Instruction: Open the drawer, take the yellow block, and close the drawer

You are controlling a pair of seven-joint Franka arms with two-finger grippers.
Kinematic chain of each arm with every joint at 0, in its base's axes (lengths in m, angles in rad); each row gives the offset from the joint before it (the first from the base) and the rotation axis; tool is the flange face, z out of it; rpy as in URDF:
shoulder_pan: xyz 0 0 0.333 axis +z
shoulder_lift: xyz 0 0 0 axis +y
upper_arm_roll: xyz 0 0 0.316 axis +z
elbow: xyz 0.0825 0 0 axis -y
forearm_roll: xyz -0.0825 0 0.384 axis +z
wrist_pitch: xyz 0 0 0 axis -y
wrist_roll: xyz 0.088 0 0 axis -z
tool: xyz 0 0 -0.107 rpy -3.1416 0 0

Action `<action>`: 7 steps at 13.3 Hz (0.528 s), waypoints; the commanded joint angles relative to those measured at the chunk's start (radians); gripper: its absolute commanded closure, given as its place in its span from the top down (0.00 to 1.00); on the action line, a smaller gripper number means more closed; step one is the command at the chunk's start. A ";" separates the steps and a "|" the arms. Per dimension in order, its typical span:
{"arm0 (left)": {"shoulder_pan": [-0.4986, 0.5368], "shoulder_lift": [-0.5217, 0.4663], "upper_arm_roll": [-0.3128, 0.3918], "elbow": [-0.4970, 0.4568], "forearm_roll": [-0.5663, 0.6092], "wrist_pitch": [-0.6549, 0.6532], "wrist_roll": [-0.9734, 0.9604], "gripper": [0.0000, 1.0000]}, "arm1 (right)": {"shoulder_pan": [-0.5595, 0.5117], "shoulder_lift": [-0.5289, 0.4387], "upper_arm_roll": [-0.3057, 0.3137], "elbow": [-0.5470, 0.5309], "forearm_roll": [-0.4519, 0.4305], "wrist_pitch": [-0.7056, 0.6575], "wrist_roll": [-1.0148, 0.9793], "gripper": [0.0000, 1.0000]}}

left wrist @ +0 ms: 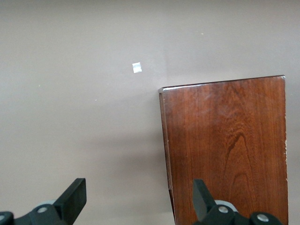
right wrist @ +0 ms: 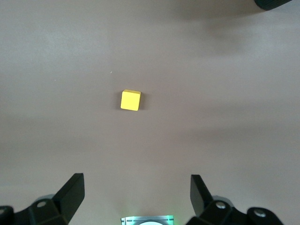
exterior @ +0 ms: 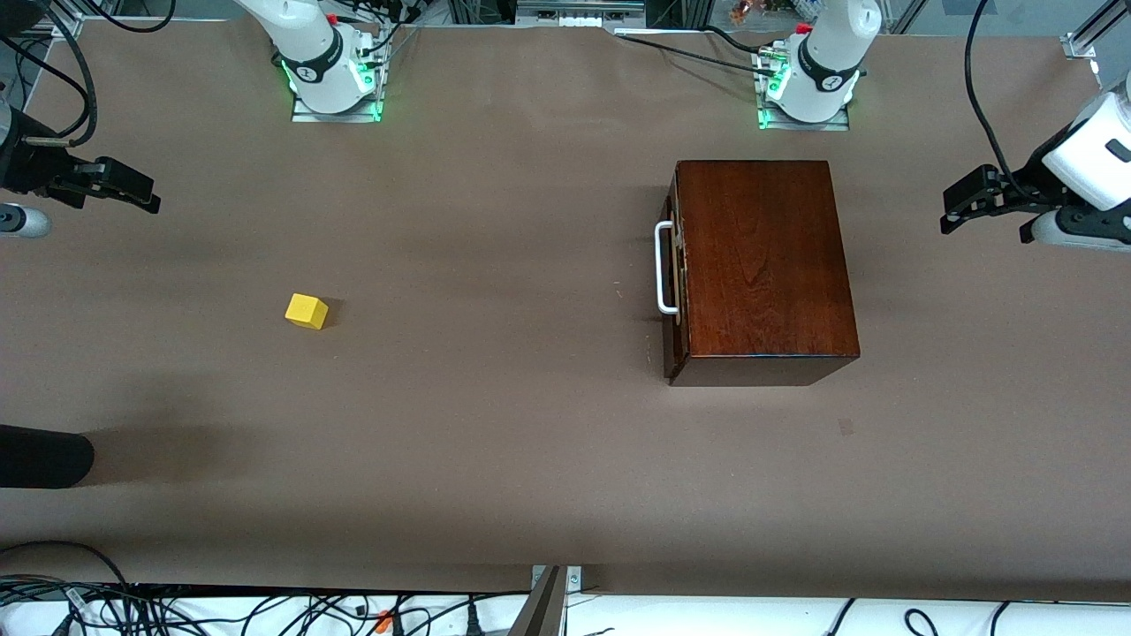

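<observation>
The dark-brown wooden box (exterior: 764, 256) stands toward the left arm's end of the table. Its drawer (exterior: 677, 291) is shut flush, and its white bar handle (exterior: 663, 268) faces the right arm's end. The yellow block (exterior: 307, 311) lies on the bare table toward the right arm's end, well apart from the box. My left gripper (exterior: 981, 221) is open and empty, up at the left arm's end of the table; its wrist view (left wrist: 138, 199) shows the box top (left wrist: 225, 150). My right gripper (exterior: 141, 196) is open and empty at the right arm's end, with the block (right wrist: 130, 100) below it.
A black rounded object (exterior: 44, 455) reaches in at the right arm's end, nearer the front camera than the block. The arm bases (exterior: 336, 79) stand along the back edge. A small pale mark (left wrist: 137, 68) lies on the brown table cover beside the box. Cables run along the front edge.
</observation>
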 commanded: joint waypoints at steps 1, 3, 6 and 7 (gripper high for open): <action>0.020 -0.040 -0.031 -0.046 0.046 0.010 -0.031 1.00 | -0.012 -0.016 0.010 -0.017 0.001 0.007 0.003 1.00; 0.028 -0.036 -0.042 -0.040 0.044 -0.017 -0.054 1.00 | -0.012 -0.012 0.010 -0.017 0.001 0.009 0.003 1.00; 0.019 -0.030 -0.048 -0.028 0.044 -0.046 -0.137 1.00 | -0.012 -0.010 0.009 -0.015 0.002 0.007 0.003 1.00; 0.019 -0.030 -0.048 -0.028 0.037 -0.045 -0.137 1.00 | -0.012 -0.012 0.009 -0.015 0.002 0.007 0.003 1.00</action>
